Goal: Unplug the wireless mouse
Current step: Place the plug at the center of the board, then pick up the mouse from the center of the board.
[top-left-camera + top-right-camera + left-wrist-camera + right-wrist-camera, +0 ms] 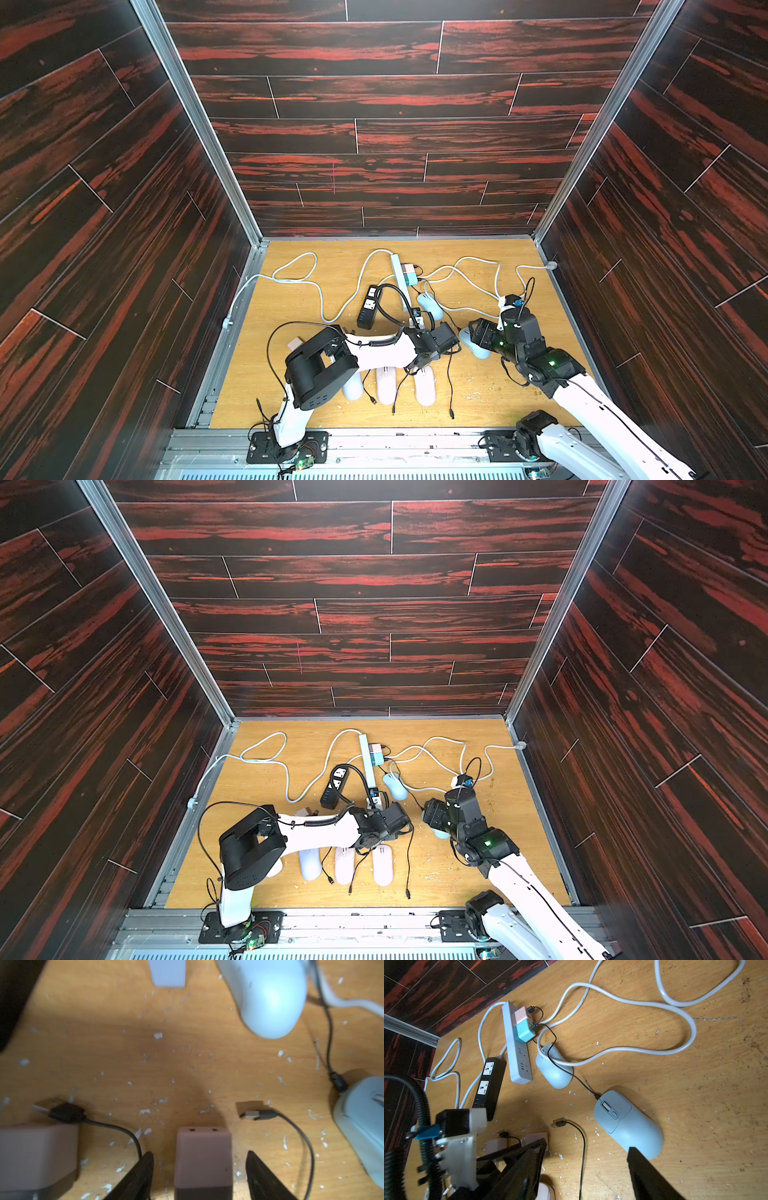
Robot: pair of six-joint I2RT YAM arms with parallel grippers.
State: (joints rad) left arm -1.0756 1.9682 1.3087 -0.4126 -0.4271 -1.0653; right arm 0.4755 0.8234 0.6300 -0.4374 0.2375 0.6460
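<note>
Mouse: a smooth, rounded pale-blue wireless mouse (627,1124) lay right of centre, with a thin black cable (572,1074) plugged into its front.
Right gripper (587,1145): jaws apart, one finger over the mouse's rear; whether it touched was unclear.
Left gripper (199,1154): jaws apart, straddling a matte pink charger block (203,1159) without touching it.
Table (695,1105): wood grain, white flecks.
Views: both wrist views showed the plug; in both top views the arm hid it.

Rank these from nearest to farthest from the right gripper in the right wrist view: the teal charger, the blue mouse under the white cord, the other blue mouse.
1. Other blue mouse: rear end beside the right gripper.
2. Blue mouse under the white cord: farther out, beside the white power strip.
3. Teal charger: farthest, plugged into that strip.
</note>
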